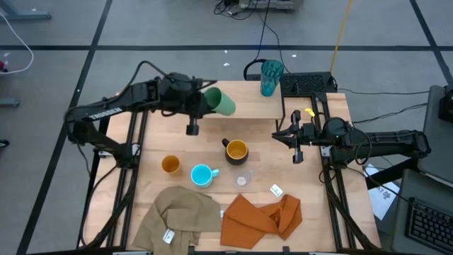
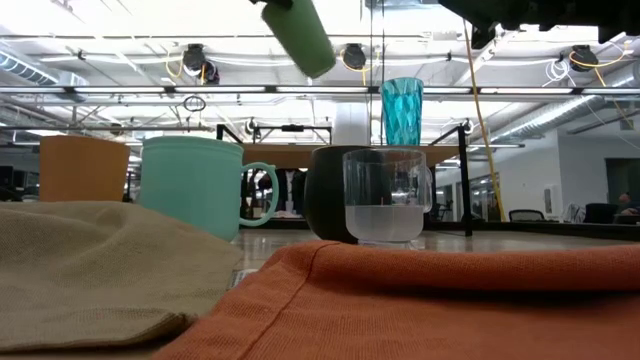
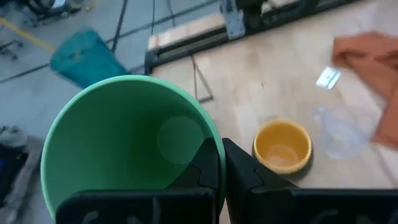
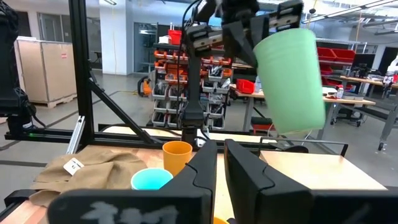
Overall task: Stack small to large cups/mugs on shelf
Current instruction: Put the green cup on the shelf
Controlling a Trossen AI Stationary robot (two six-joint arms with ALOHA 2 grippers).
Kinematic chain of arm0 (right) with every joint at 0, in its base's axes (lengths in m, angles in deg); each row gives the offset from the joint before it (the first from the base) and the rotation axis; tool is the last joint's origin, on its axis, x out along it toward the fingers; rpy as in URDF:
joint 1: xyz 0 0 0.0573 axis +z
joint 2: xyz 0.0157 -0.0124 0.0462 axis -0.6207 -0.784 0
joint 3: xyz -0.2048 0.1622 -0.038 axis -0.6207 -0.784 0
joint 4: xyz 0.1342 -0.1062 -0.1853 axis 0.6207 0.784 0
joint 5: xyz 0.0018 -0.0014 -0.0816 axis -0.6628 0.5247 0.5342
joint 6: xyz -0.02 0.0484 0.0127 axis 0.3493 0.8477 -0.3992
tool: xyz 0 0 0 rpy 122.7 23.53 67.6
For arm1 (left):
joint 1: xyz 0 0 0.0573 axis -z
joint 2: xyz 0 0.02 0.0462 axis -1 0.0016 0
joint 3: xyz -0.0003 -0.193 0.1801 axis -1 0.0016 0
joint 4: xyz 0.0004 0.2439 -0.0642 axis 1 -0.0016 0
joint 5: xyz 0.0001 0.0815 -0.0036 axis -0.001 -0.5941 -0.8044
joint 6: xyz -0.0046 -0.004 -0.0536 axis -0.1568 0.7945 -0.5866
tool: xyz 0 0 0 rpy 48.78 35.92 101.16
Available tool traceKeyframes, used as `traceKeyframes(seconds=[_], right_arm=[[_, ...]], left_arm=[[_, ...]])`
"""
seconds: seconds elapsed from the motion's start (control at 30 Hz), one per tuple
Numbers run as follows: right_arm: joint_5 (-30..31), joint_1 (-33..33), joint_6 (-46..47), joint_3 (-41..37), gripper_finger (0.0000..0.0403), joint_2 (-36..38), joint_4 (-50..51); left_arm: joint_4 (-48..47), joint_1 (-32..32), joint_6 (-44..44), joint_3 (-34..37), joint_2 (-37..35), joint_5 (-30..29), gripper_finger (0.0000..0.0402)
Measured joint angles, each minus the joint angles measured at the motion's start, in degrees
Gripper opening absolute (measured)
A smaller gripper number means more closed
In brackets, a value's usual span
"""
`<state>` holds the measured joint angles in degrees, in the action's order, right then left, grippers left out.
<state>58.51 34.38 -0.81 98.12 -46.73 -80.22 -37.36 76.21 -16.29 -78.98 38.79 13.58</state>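
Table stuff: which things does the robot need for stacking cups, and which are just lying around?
For the job:
green cup, held in the left pincer
teal tumbler on the shelf
black mug
light blue mug
orange cup
clear cup

Just lying about:
tan cloth
orange cloth

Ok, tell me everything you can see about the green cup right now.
The green cup is a plain, smooth, handleless tumbler, matte like plastic, empty inside. The left hand holds it by the rim, one finger inside and one outside, shut on the wall. It hangs tilted in the air above the shelf, touching nothing else. The teal tumbler stands on the shelf's far end, apart from it.
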Motion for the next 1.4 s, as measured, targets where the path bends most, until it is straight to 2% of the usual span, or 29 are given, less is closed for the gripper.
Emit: traceKeyframes(seconds=[0.1, 0.23, 0.33, 0.57, 0.7, 1.03, 1.4], right_arm=[[0.0, 0.0, -0.9, 0.0, 0.0022, 0.0, 0.4], [0.0, 0.0, -1.4, 0.0, 0.0047, -0.1, 0.1], [0.1, 0.0, -1.4, 0.0, 0.0087, -0.1, 0.0], [1.9, -1.5, 3.0, 0.0, 0.0212, -2.3, -2.3], [1.5, -2.0, 4.5, 2.0, 0.0253, -6.9, -1.7], [1.4, -2.0, 1.5, 10.6, 0.0267, -17.2, 2.0], [-1.7, -2.1, 0.7, 14.7, 0.0267, -20.6, 4.0]], left_arm=[[-2.8, -0.4, 0.4, -3.5, 3.3, 2.7, 0.0002], [-10.0, 0.9, 1.7, -7.5, 6.6, 2.5, 0.0002], [-12.0, 1.9, 1.6, -8.1, 7.3, 2.3, 0.0002], [-11.3, 5.7, 0.9, -8.1, 6.1, 3.2, 0.0002], [-11.5, 7.7, 0.9, -8.1, 6.3, 3.1, 0.0002], [-9.2, 10.0, 1.7, -10.2, 6.2, 3.0, 0.0002], [-14.0, 11.9, 3.2, -17.5, 10.9, 3.1, 0.0002]])
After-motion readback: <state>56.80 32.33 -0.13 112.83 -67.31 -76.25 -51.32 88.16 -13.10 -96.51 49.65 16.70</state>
